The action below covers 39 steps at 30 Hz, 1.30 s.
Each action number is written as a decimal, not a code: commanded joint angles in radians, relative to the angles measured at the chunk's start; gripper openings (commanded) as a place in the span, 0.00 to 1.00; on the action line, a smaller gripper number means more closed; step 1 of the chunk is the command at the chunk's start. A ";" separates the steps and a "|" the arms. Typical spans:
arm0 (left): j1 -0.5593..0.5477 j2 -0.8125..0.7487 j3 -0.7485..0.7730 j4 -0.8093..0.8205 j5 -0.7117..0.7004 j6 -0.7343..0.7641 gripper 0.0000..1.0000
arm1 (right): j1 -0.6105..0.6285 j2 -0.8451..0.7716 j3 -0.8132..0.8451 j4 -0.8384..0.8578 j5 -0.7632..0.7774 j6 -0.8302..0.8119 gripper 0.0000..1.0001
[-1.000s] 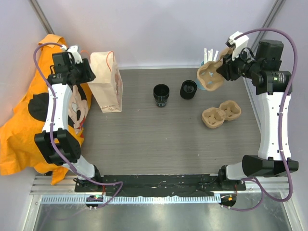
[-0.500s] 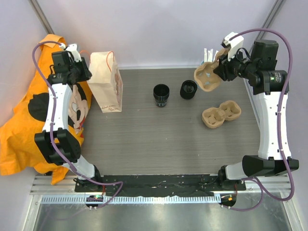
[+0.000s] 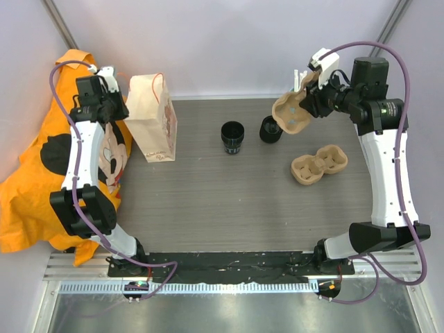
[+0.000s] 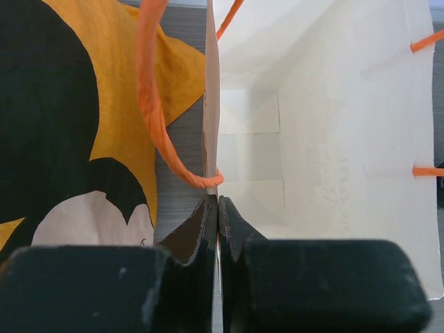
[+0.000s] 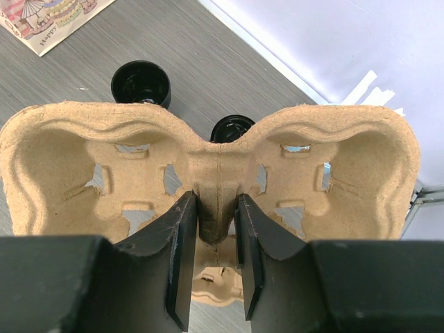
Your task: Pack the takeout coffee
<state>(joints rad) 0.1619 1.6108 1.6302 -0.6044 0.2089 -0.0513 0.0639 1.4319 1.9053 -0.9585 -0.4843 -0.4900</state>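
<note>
Two black takeout cups stand on the table: one [image 3: 232, 137] at the middle back, one [image 3: 270, 129] to its right, partly behind the held tray. Both show in the right wrist view, the left one [image 5: 141, 83] and the right one [image 5: 231, 128]. My right gripper [image 3: 305, 103] is shut on the centre ridge of a tan pulp cup tray [image 3: 291, 114] [image 5: 218, 177], held in the air above the right cup. My left gripper [image 3: 119, 104] [image 4: 218, 208] is shut on the left wall of the open paper bag [image 3: 152, 118] [image 4: 326, 139].
A second pulp tray [image 3: 318, 164] lies on the table at the right. White straws [image 3: 302, 76] stand at the back right corner. An orange cartoon cloth [image 3: 41, 173] hangs off the left table edge. The bag's orange handle [image 4: 156, 104] loops in front of my left fingers.
My right gripper has carried the pulp tray leftward, so it now overlaps the right black cup. The left arm and bag have barely moved.
</note>
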 commanded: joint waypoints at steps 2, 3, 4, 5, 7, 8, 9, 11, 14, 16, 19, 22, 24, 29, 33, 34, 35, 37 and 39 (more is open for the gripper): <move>-0.004 -0.046 0.023 0.014 -0.005 0.014 0.03 | 0.043 0.007 0.044 0.027 0.039 0.001 0.33; -0.008 -0.048 0.025 0.014 -0.003 0.016 0.02 | 0.059 0.009 0.047 0.027 0.044 -0.001 0.33; -0.015 -0.048 0.029 0.012 0.006 0.019 0.02 | 0.068 0.013 0.051 0.027 0.052 -0.002 0.33; -0.018 -0.048 0.039 0.008 0.012 0.019 0.01 | 0.077 0.016 0.060 0.027 0.055 -0.002 0.33; -0.035 -0.048 0.048 -0.001 0.020 0.024 0.00 | 0.105 0.030 0.073 0.026 0.067 -0.004 0.33; -0.045 -0.048 0.052 -0.011 0.021 0.027 0.00 | 0.114 0.035 0.089 0.026 0.073 -0.004 0.33; -0.065 -0.048 0.060 -0.017 0.021 0.034 0.00 | 0.125 0.038 0.096 0.026 0.073 -0.005 0.33; -0.091 -0.051 0.060 -0.035 0.024 0.047 0.00 | 0.148 0.050 0.121 0.027 0.069 0.004 0.33; -0.145 -0.068 0.053 -0.047 0.037 0.048 0.00 | 0.172 0.067 0.153 0.044 0.050 0.031 0.33; -0.194 -0.078 0.051 -0.064 0.037 0.077 0.00 | 0.185 0.073 0.169 0.061 0.043 0.045 0.32; -0.223 -0.078 0.072 -0.101 0.061 0.073 0.00 | 0.215 0.093 0.211 0.078 0.042 0.064 0.31; -0.252 -0.089 0.079 -0.129 0.073 0.090 0.00 | 0.238 0.108 0.247 0.086 0.041 0.070 0.31; -0.274 -0.098 0.077 -0.144 0.089 0.100 0.00 | 0.263 0.119 0.265 0.089 0.039 0.071 0.31; -0.302 -0.141 0.076 -0.159 0.092 0.094 0.00 | 0.307 0.143 0.314 0.102 0.026 0.088 0.31; -0.302 -0.163 0.079 -0.198 0.119 0.093 0.00 | 0.352 0.171 0.343 0.121 0.024 0.117 0.31; -0.303 -0.170 0.077 -0.204 0.125 0.091 0.00 | 0.361 0.176 0.359 0.127 0.021 0.125 0.31; -0.308 -0.181 0.073 -0.205 0.127 0.090 0.00 | 0.369 0.185 0.366 0.139 0.021 0.133 0.31; -0.312 -0.193 0.054 -0.213 0.124 0.082 0.00 | 0.396 0.211 0.389 0.148 0.015 0.158 0.31; -0.318 -0.207 0.031 -0.216 0.127 0.070 0.00 | 0.418 0.228 0.400 0.164 0.015 0.169 0.30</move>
<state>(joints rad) -0.1444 1.4593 1.6688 -0.8104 0.3073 0.0338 0.4438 1.6318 2.2482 -0.8742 -0.4519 -0.3767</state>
